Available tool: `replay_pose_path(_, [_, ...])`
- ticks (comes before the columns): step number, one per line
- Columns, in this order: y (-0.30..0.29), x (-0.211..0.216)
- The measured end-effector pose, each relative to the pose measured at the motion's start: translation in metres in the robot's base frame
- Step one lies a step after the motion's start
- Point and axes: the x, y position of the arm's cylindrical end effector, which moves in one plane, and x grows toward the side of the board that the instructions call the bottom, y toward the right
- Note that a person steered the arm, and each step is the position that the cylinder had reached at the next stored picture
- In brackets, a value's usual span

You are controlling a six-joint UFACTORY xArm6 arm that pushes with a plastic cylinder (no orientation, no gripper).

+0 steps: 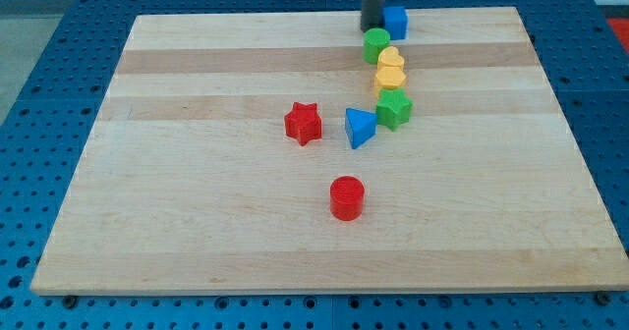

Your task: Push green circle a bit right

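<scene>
- My tip (372, 27) stands on the wooden board (197, 222) close to its top edge, a little to the right of the middle of that edge
- There is no hand on this arm to open or close, only the straight dark rod, so nothing is gripped
- The tip sits just beside the left face of the blue cube (395, 22), touching it or nearly so; I cannot tell which
- The green circle (376, 45) lies directly below the tip toward the view's bottom, very near it and near the board's top edge
- Just right of and below the green circle is a yellow block (391, 58), rounded in shape, touching or nearly touching it
- A second yellow block (390, 78), which looks like a hexagon, follows directly beneath the first
- A green star (394, 108) closes this chain, which runs down from the top edge toward the board's middle
- A blue triangle (360, 128) lies just left of the green star
- A red star (304, 123) sits left of the blue triangle, apart from it, near the board's centre
- A red circle (347, 196) stands alone, well below the others, toward the bottom edge
</scene>
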Motion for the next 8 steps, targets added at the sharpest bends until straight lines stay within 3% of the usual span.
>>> replay_pose_path(1, [0.028, 0.014])
replay_pose_path(4, [0.021, -0.002])
replay_pose_path(6, [-0.056, -0.011])
replay_pose_path(7, [-0.09, 0.005])
replay_pose_path(8, [-0.093, 0.053])
